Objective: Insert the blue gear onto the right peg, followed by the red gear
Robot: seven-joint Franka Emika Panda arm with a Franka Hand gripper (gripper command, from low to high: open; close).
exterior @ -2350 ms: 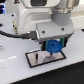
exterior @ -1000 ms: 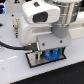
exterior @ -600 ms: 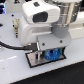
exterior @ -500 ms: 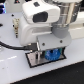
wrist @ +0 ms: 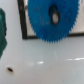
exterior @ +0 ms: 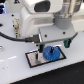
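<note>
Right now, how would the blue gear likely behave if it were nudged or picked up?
The blue gear looks like rigid moulded plastic, so probably stiff and light. Lying flat on the dark-framed plate, it seems unlikely to roll or tip. Its toothed rim should give fingers some purchase, though the smooth faces may be slippery.

A white, glossy bench (exterior: 15,70) fills the foreground — soft highlights of overhead light sheen across it. Behind, in the exterior view, the backdrop is blurred — dark patches and bluish shapes, indistinct.
</note>
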